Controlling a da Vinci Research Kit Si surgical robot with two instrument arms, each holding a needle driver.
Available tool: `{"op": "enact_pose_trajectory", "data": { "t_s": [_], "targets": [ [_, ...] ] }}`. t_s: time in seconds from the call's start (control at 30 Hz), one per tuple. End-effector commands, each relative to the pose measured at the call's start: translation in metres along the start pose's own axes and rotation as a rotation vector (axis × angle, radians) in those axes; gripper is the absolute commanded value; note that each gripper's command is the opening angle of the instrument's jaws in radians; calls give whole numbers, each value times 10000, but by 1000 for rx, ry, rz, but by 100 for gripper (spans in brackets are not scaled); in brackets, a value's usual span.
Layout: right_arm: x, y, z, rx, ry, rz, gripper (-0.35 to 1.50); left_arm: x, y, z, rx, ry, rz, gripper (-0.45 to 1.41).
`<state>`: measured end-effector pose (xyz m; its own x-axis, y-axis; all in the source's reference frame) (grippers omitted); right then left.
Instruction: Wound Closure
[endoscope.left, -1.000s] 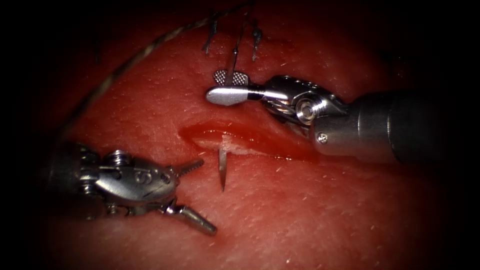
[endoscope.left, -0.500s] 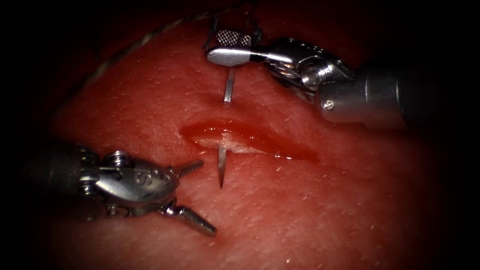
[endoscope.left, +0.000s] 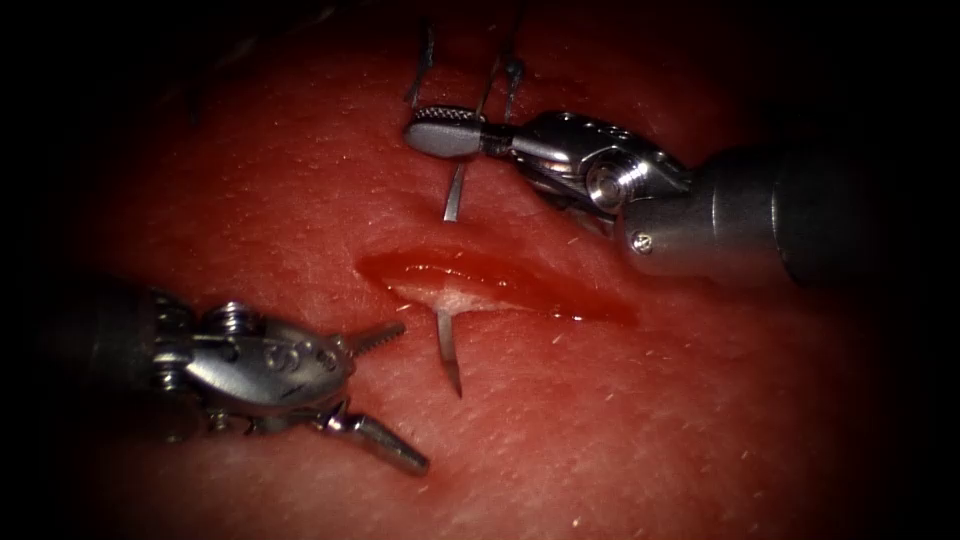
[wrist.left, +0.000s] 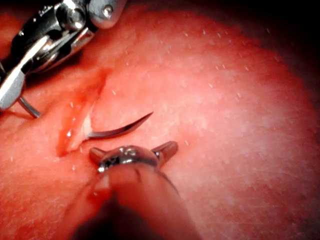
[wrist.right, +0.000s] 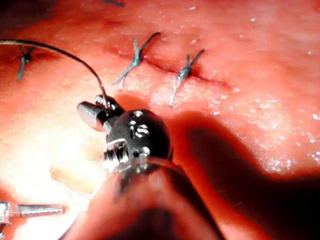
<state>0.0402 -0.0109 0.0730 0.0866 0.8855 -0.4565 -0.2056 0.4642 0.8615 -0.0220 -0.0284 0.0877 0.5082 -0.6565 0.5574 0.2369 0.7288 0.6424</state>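
The curved needle (endoscope.left: 449, 352) is in the tissue (endoscope.left: 620, 420) near the left end of the cut (endoscope.left: 500, 280). Its rear part (endoscope.left: 455, 195) rises from the far lip, and its pointed end sticks out of the near lip. My right tool (endoscope.left: 422, 131) is shut on the needle's rear end, where the thread (wrist.right: 75, 60) joins it. My left tool (endoscope.left: 408, 396) stands open to the left of the needle's point, holding nothing. In the left wrist view the point (wrist.left: 127, 127) arcs out of the cut just past the open left tool (wrist.left: 132, 150).
Cut thread ends (endoscope.left: 420, 65) of earlier stitches stand beyond the right tool, and show as knots (wrist.right: 135, 57) along the closed stretch. Red fluid (endoscope.left: 560, 295) pools in the open cut. The right tool's shaft (endoscope.left: 760, 220) crosses above the cut's right end.
The right tool's jaws, open over the needle's rear end, lifted away and came back, then shut on it. The needle's point has shifted slightly outward and to the right. The left tool stayed put.
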Motion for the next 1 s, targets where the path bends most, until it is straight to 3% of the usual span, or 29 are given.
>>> {"op": "enact_pose_trajectory", "data": {
  "t_s": [0.03, 0.37, 0.43, 0.47, 0.5, 0.6, 0.73, 1.0],
  "targets": [
    [-11, -7, 6, 7, -17, 12, -35, 4, -1, 7, 1, 0, -2, 83],
    [-14, -15, -15, 28, -13, 3, -35, 4, -1, 8, -1, 7, 92, 81],
    [-1, -3, -23, 30, 49, -46, 16, 1, -2, 7, 0, 23, 214, 83],
    [-1, -3, -23, 30, 49, -46, 16, 1, -2, 7, 0, 23, 214, 83],
    [9, 6, -33, 27, 97, -58, 24, -3, -3, 4, 3, 24, 317, 83],
    [19, 16, -49, 29, 140, -63, 34, -11, -3, -1, -8, 24, 429, 83],
    [21, 23, -74, 11, 162, -72, 26, -15, 1, 3, -39, 32, 578, 80],
    [14, 21, -83, -1, 176, -73, 14, -25, 22, 28, -83, 27, 609, 71]
  ]
}}
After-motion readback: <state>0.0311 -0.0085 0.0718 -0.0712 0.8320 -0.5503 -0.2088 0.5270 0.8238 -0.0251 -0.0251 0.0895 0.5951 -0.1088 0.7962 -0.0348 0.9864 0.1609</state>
